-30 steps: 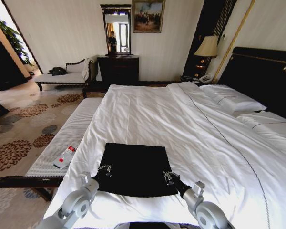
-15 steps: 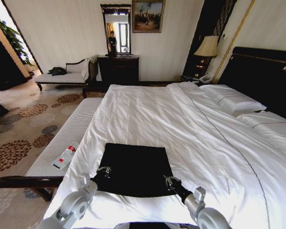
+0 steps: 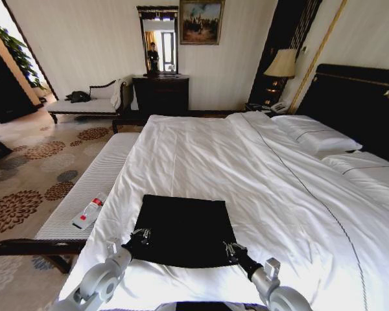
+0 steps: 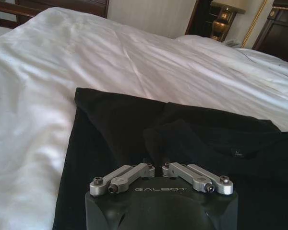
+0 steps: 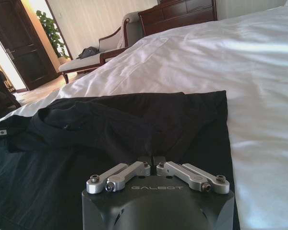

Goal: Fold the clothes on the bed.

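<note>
Folded black T-shirt (image 3: 185,230) on the bed (image 3: 259,175), lettering hidden; left end effector (image 3: 141,234) and right end effector (image 3: 231,249) pinch its left and right sides.

A hotel-style bedroom: a wide bed (image 3: 259,168) with white linen and 2 pillows (image 3: 314,136) against a tall dark headboard (image 3: 356,103), an unlit bedside lamp (image 3: 282,63), a dresser (image 3: 161,94) under a mirror (image 3: 158,39), a framed painting (image 3: 201,21), patterned carpet (image 3: 26,188)

head overlooks bed (image 3: 259,175); wrist cameras skim shirt (image 3: 185,230).
</note>
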Robot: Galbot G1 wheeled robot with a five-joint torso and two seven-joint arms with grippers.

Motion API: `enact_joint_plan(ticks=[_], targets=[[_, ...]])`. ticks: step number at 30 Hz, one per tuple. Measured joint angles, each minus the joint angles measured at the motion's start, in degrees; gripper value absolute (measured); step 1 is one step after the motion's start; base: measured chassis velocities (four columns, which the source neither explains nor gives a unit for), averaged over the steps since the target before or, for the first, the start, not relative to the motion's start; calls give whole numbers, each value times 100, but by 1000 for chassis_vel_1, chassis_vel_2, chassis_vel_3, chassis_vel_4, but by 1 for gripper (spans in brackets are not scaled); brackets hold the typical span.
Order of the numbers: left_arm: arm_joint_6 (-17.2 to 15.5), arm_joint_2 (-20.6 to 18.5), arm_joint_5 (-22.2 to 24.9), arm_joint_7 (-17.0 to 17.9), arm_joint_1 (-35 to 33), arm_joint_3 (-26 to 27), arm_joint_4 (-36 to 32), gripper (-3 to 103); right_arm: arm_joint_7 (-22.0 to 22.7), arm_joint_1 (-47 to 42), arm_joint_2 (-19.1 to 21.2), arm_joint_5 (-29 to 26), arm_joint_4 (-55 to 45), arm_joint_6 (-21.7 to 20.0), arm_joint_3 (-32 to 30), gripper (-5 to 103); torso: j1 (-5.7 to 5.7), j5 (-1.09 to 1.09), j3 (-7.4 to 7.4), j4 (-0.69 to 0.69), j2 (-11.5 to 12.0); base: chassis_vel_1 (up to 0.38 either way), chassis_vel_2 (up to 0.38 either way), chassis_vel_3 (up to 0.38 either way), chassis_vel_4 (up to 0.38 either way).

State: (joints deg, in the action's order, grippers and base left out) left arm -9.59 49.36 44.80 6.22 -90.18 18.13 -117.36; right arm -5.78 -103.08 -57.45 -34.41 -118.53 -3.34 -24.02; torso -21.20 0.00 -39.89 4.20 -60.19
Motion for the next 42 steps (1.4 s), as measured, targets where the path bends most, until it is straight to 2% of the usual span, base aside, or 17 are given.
enact_joint_plan(ticks=[8,18,30,33,34,35,36,39,40,42], targets=[[0,-23,-48,8,-30,-58,16,1,17,-55,9,16,-31,38,-17,1,0,-1,0,0,0,0,0,0,0],[2,-275,107,-18,-291,288,-274,1,43,-240,35,20,-253,38,-99,1,0,0,0,0,0,0,0,0,0],[39,-118,-38,-108,-495,310,-195,1,39,-347,14,128,-203,66,-94,1,0,0,0,0,0,0,0,0,0],[-7,-87,-39,30,-514,271,-171,-2,39,-372,5,178,-198,67,-75,-1,0,0,0,0,0,0,0,0,0],[-30,-80,-24,75,-519,267,-174,3,39,-385,2,197,-198,67,-73,-1,0,0,0,0,0,0,0,0,0],[-30,-80,-24,75,-519,267,-174,3,39,-385,2,197,-198,67,-73,-1,0,0,0,0,0,0,0,0,0],[-59,-79,-6,120,-530,266,-187,3,38,-407,1,210,-198,67,-73,4,0,-1,0,0,0,0,0,0,0],[-133,-97,1,191,-626,313,-247,20,0,-498,25,264,-213,195,-84,19,1,0,0,0,0,0,0,0,0],[-133,-97,1,191,-626,313,-247,20,0,-498,25,264,-213,195,-84,19,1,0,0,0,0,0,0,0,0],[-156,-85,-50,208,-754,386,-281,30,-59,-580,69,300,-258,259,-127,30,0,0,0,0,0,0,0,0,0]])
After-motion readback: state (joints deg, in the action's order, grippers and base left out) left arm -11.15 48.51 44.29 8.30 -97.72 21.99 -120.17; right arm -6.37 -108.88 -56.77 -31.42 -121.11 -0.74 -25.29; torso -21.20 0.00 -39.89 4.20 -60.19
